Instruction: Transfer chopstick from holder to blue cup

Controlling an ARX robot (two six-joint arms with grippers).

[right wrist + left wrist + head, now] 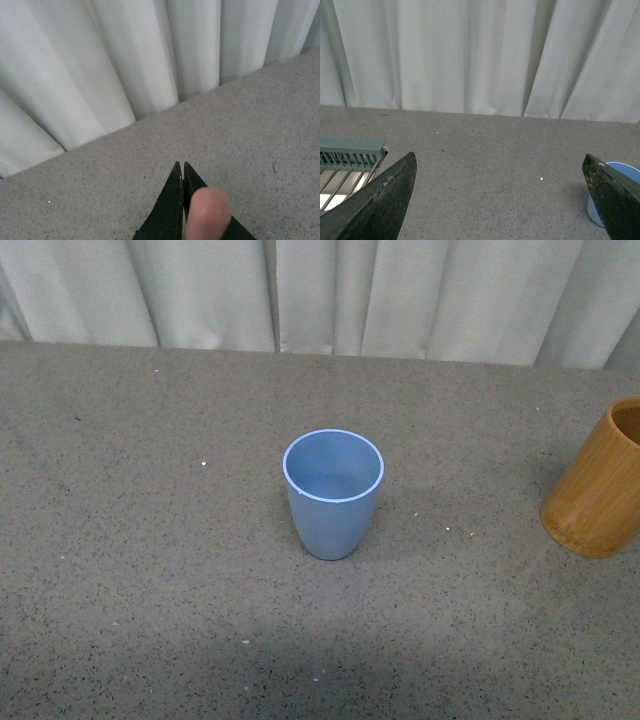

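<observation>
One salmon-pink chopstick (207,212), blunt rounded end, pinched in closed right fingers (170,200); left fingers (380,200) wide apart. Pale-rimmed blue cup (333,490) central on surface (150,590); holder (598,490) at right edge.

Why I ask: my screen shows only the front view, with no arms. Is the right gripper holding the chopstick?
Observer: It seems so. The right gripper is shut, with the pink rounded end of the chopstick close to the wrist camera.
Operator: And the left gripper?
Observer: The left gripper is wide open and holds nothing; the blue cup shows behind one of its fingers.
Operator: Anything outside my frame?
Observer: A pale green slatted rack sits on the table near the other finger.
</observation>
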